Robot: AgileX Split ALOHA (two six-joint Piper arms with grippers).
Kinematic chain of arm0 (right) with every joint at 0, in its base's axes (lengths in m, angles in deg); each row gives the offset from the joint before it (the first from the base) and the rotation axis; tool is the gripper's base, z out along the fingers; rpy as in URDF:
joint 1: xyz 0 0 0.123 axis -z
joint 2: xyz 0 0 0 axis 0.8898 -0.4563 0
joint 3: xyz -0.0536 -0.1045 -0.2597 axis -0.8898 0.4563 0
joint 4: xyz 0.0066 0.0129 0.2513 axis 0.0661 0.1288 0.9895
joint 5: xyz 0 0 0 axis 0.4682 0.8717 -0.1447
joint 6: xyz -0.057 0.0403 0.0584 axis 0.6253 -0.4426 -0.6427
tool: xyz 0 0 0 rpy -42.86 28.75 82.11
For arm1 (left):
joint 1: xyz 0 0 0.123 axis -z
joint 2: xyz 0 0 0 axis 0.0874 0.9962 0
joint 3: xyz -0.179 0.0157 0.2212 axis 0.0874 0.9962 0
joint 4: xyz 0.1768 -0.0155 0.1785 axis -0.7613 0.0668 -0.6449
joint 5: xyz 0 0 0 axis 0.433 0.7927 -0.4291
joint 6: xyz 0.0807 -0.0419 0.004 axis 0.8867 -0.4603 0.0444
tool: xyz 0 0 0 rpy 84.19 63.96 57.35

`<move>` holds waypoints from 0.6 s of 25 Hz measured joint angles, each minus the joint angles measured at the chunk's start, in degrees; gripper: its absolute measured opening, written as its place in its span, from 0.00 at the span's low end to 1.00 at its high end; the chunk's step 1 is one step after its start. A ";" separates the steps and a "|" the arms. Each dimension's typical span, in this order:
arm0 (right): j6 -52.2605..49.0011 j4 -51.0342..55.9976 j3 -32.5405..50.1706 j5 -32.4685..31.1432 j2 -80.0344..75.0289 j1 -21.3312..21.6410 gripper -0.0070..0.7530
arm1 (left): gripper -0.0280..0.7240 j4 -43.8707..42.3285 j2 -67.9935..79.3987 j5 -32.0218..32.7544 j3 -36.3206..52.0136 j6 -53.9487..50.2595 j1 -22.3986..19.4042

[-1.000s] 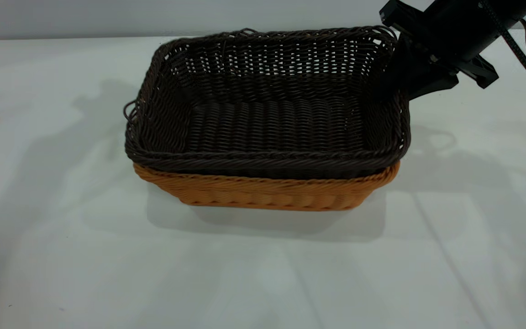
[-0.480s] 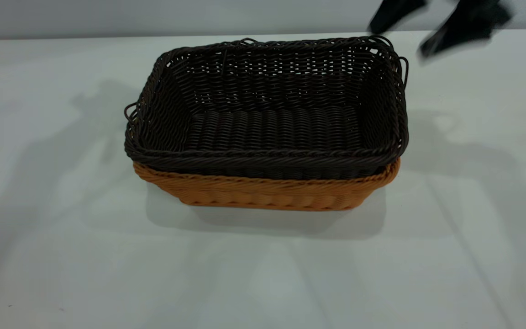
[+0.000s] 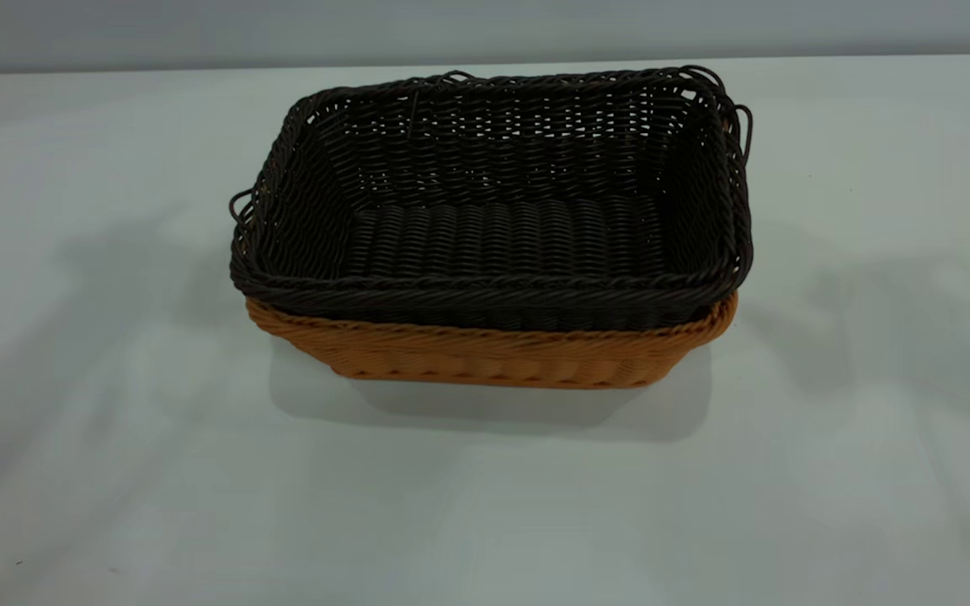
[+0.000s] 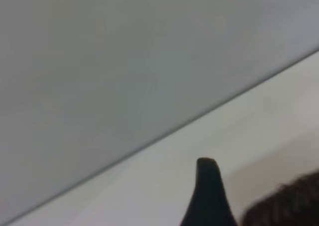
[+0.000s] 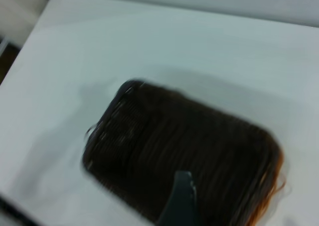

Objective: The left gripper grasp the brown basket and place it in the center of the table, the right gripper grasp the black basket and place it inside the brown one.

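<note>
We saw the black basket (image 3: 493,219) nested inside the brown basket (image 3: 493,353), the pair standing upright near the middle of the bench (image 3: 114,471). The black one's braided rim sat just above the brown rim, so that only a strip of orange-tan weave showed along the near side, with a little more at the right corner. Small loop handles stuck out at the black basket's left end and at its far right corner. Nothing lay inside it; its woven floor was bare. No arm appeared in the exterior view, only soft shadows on the bench to either side of the baskets. In the left wrist view we found one dark finger (image 4: 208,196) of the left gripper, a corner of the black basket (image 4: 289,206) close beside it, and the pale bench (image 4: 149,186) running to a grey wall; we could not tell whether those fingers were spread or pressed together. In the right wrist view one grey finger (image 5: 180,201) of the right gripper hung above the black basket (image 5: 184,151), looking down on it from well above, with a sliver of the brown basket (image 5: 271,196) showing at one end; there too we could not tell how the fingers stood, and they held nothing that we could see.
</note>
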 joint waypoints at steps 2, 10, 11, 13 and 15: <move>-0.52 -1.81 0.00 -4.89 4.71 0.00 0.81 | 0.69 -1.02 -3.13 5.38 0.00 -2.67 0.00; -4.48 -3.75 2.93 -9.68 20.55 0.00 0.79 | 0.69 -11.31 -11.94 26.49 2.22 -18.13 0.00; -4.60 -3.18 5.20 -9.81 22.34 0.00 0.79 | 0.69 -12.44 -12.85 27.24 3.44 -19.41 0.00; -4.60 -2.93 10.37 -9.97 26.60 0.00 0.79 | 0.69 -14.72 -15.24 27.36 6.84 -20.67 0.00; -4.63 -3.38 16.51 -9.99 30.57 0.00 0.79 | 0.69 -16.20 -18.00 27.36 10.64 -21.92 0.00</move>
